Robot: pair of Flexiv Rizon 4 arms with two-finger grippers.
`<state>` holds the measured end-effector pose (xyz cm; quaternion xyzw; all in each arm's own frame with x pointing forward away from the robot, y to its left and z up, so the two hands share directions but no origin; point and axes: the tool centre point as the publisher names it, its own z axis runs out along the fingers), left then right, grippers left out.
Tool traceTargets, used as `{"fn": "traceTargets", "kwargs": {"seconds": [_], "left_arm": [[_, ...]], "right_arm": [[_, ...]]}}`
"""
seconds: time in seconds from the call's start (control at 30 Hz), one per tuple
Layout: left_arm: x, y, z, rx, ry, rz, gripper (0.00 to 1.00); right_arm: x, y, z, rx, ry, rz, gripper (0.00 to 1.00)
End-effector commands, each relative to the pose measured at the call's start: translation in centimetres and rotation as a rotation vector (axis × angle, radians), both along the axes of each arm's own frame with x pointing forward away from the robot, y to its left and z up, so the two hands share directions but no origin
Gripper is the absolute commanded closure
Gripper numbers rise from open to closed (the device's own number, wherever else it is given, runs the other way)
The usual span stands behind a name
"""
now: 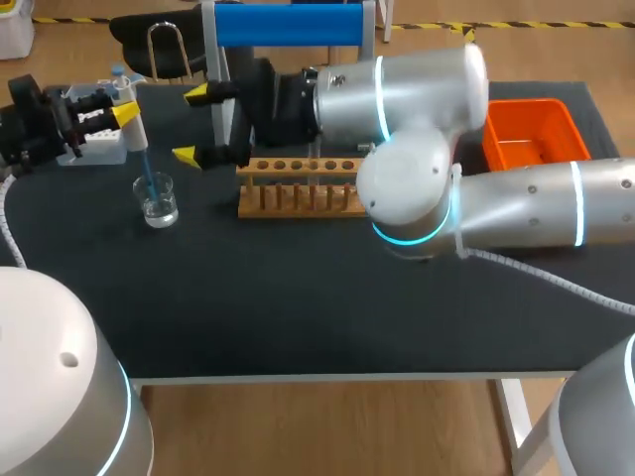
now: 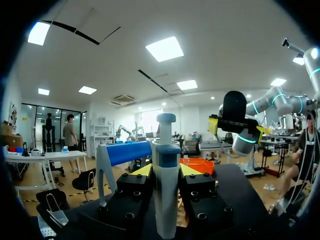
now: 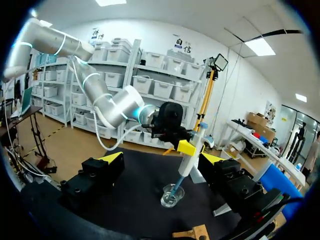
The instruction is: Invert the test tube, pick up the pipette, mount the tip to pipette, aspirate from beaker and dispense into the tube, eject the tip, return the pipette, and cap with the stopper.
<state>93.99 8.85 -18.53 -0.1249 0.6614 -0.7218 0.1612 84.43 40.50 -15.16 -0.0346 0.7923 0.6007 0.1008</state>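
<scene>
Near half of table [image 1: 298, 307] open: bare mat from the front edge up to beaker [image 1: 158, 201] and wooden test tube rack [image 1: 298, 186]. Narrow gap between beaker and rack's left end. Above beaker blocked: pipette [image 1: 134, 127] stands into it, clamped in left gripper [image 1: 127, 112]. Right arm [image 1: 427, 188] lies over rack's right end. Right gripper [image 1: 190, 124], fingers spread, hangs behind the gap. Orange bin [image 1: 526, 107] takes far right corner.

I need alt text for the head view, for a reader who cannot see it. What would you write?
The left claw holds a pipette with its blue tip down in a glass beaker on the dark table. The right claw, open, is near the left end of a wooden tube rack; an orange bin sits at the far right.
</scene>
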Motion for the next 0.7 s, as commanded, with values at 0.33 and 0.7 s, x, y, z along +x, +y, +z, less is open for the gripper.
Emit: {"fn": "traceTargets", "kwargs": {"seconds": [0.33, 0.7], "left_arm": [[0.1, 0.1, -0.1, -0.002, -0.002, -0.005, 1.0], [0.1, 0.1, -0.1, -0.002, -0.002, -0.005, 1.0]], "right_arm": [[3.0, 3.8, 2.3, 0.111, 0.079, 0.224, 0.54], [4.9, 6.8, 3.6, 0.2, 0.132, 0.221, 1.0]]}}
